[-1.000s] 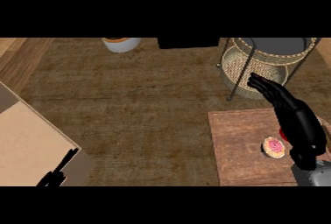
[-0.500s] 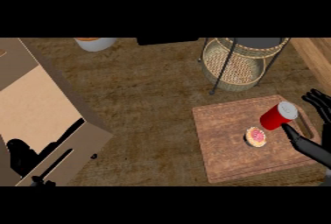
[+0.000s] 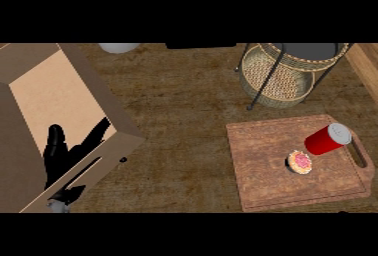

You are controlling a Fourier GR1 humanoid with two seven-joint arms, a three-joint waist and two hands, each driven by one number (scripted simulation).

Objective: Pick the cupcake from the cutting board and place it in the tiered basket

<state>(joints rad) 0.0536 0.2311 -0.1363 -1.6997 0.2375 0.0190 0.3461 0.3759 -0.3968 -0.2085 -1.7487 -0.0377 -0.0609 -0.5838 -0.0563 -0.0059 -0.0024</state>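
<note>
A small cupcake with pink topping sits near the middle of the wooden cutting board at the lower right. The wicker tiered basket on a black wire frame stands behind the board at the upper right. My left hand shows at the lower left, fingers straight and pointing up, over the side of a cardboard box. It holds nothing and is far from the cupcake. My right hand is out of the picture.
A red can stands on the board just right of the cupcake. A large open cardboard box fills the left side. A pale bowl and a dark object lie on the floor at the top edge of the view.
The view has swung left and down, so the board and basket shifted right. My right hand, beside the can half a second ago, has left the picture. More of my left hand shows.
</note>
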